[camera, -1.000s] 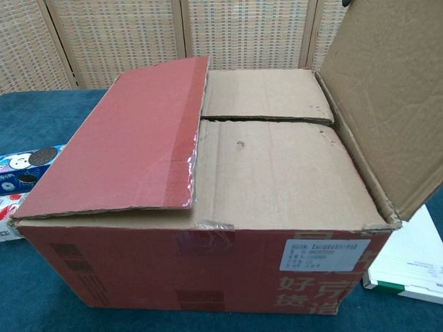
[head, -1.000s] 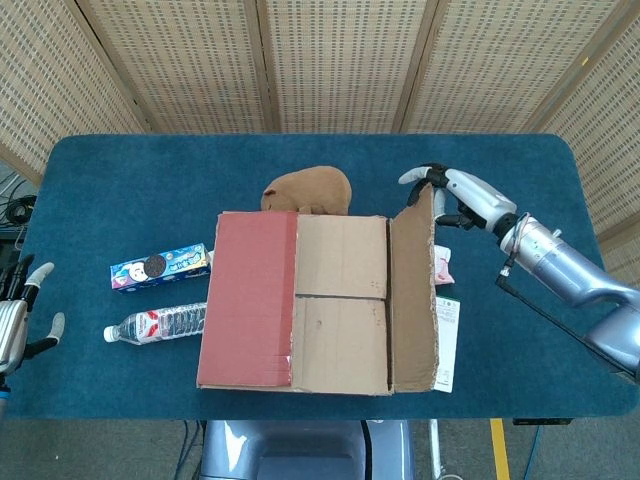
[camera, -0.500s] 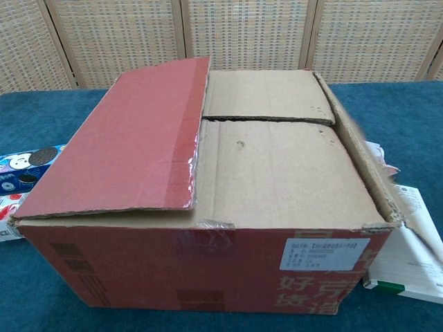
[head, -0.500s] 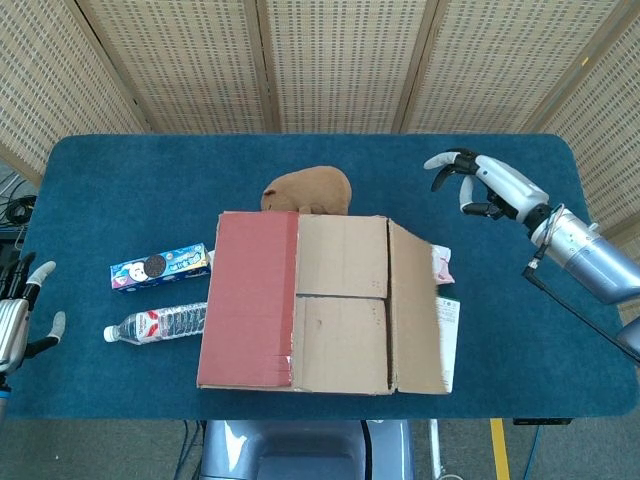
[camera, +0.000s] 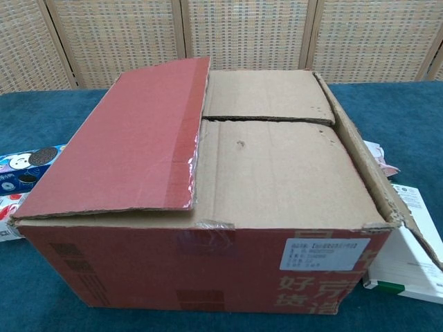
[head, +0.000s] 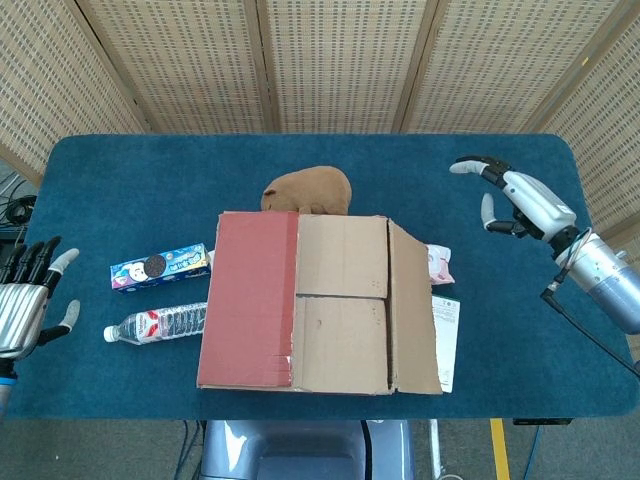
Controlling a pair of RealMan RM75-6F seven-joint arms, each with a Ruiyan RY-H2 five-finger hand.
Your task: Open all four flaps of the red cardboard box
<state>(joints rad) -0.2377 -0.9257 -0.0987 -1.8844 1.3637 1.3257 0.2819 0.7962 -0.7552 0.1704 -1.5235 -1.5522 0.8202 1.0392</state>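
Box (head: 320, 305) sitting at the middle of the blue surface (head: 300, 170), near its front edge, long axis running front to back. Right flap (head: 412, 310) folded out and sloping down over that side. Left flap (head: 250, 298), red face up, lying closed over the top, free edge running front to back along the box's midline. Two inner flaps (head: 340, 315) lying flat beneath, meeting in a crosswise seam.

Left hand (head: 28, 305) hovering at the surface's left edge, fingers spread, holding nothing, well apart from the box with a cookie pack (head: 160, 266) and a water bottle (head: 158, 323) lying between. Right hand (head: 520, 200) hanging off to the far right rear, fingers spread, also empty.

Judging the red flap as next: hinging on the left side, so falling to the left hand, reaching rightward over the bottle to catch that midline edge.
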